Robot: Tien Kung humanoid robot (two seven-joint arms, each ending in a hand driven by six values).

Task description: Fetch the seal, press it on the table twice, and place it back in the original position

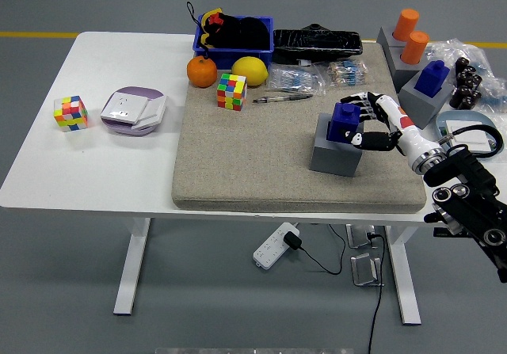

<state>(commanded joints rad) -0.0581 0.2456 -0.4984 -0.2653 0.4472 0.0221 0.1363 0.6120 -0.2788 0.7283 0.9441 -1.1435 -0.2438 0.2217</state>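
**Seal gripped in its holder, stamping not yet begun**

The right hand (366,120), entering from the right edge of the frame, has its fingers (354,100) wrapped over the top and far side of the blue seal (344,122) and the thumb closing on the near side, so it looks pinched around the seal rather than spread. The seal sits in its grey holder (335,154), right of centre on the beige felt mat (261,160); whether it has begun to lift out cannot be told. The left hand is out of view.

Judging from this, the task is at its first step: the fetch is under way, while both presses and the return to the holder remain to be done.

Further out, a second blue seal in a grey holder (432,85) stands at the mat's upper right corner, with two orange seals (409,33) beyond it. A pen (283,97) lies above the middle of the mat, near a Rubik's cube (232,91), an orange (201,71) and a lemon (249,70). On the bare white worktop (95,176) at the left are another Rubik's cube (70,112) and a purple-and-white socket box (133,111)
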